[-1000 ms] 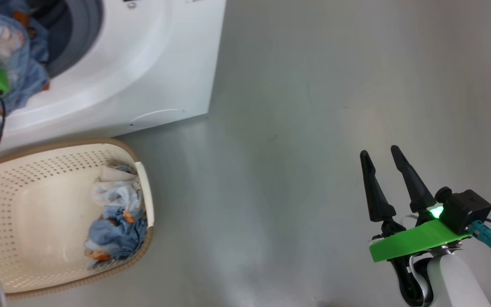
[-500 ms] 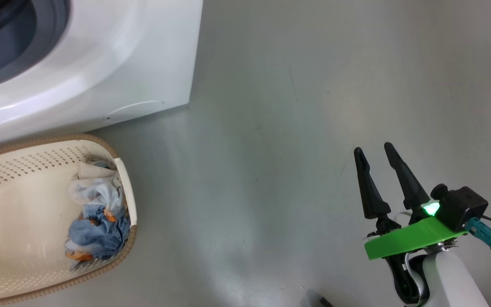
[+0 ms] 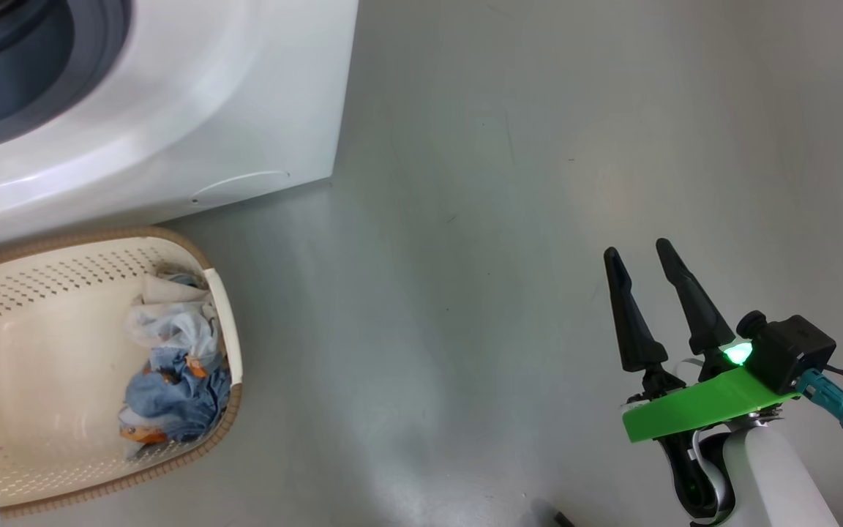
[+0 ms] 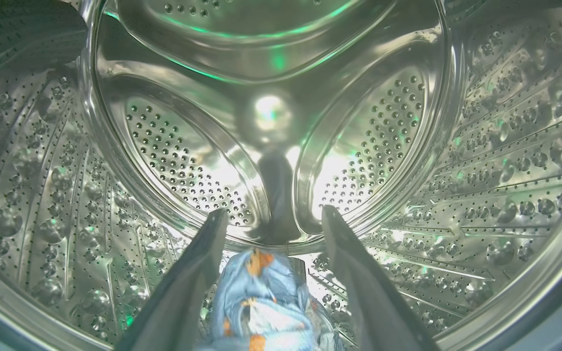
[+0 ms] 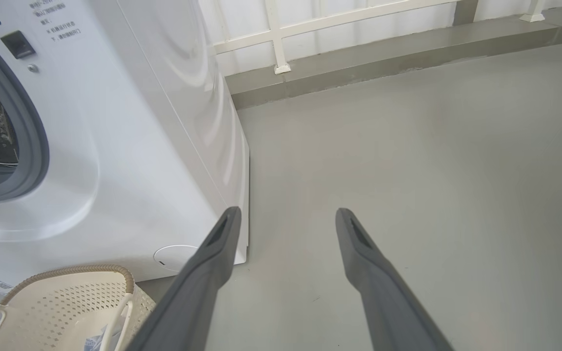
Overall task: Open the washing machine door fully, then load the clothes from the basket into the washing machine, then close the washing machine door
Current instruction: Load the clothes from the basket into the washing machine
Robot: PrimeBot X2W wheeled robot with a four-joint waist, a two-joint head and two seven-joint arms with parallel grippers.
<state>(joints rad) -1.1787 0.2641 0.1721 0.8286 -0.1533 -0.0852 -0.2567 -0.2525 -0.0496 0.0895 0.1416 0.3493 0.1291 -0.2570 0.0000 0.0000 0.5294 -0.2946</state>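
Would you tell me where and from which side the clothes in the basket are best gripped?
Probably the bunched blue folds atop the clothes, coming from above on the open side: the heap is crumpled high and pressed against one end wall of the basket.

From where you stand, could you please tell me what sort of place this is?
Probably a home laundry corner, perhaps on a balcony: a white front-loading washing machine stands on a bare grey floor, a basket of clothes sits before it, and a white railing runs along a kerb.
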